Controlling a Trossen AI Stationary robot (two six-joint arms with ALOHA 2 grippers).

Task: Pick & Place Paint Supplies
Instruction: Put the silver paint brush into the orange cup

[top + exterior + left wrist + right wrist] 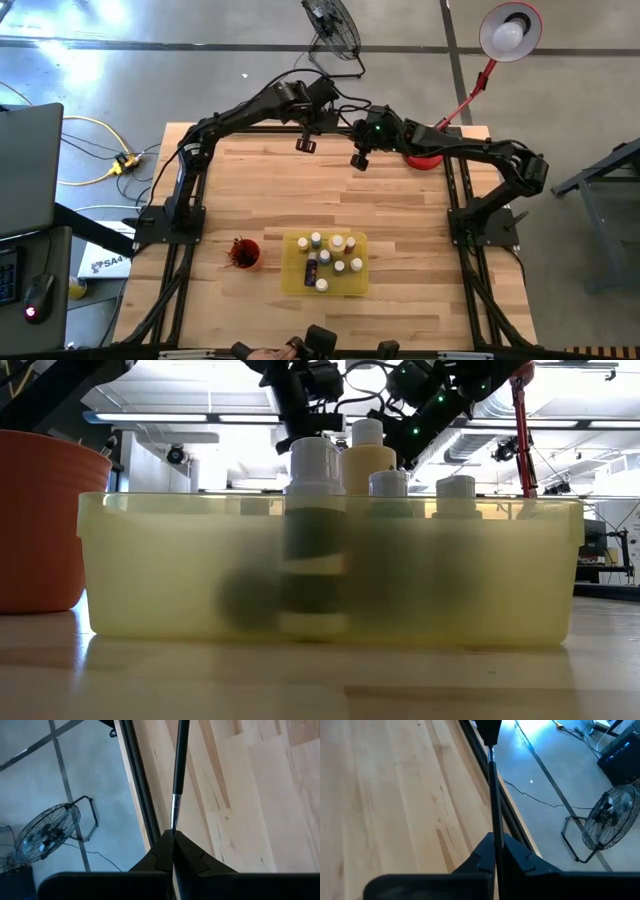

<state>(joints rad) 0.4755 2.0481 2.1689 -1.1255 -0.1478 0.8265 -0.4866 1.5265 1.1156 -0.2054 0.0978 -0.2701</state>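
The left gripper [173, 840] is pinching one end of a thin dark paintbrush [179, 765] between pressed-together fingers. The right gripper [496, 842] is clamping the same brush's other end (both above the far table [400, 200] edge). The bottles [330, 258] are sitting in the yellow tray [292, 280].

Bright, even light from overhead. Unlit lamp [511, 33] beyond the table's far edge. Ceiling strip lights [165, 417] blown out white in the low view, arms silhouetted against them. Tray [330, 568] close to the lens, translucent wall hazing the bottles [314, 540] behind it into soft blurs. Glare patch on the floor [535, 730] in the right wrist view. Soft, faint shadows on the table [330, 190].
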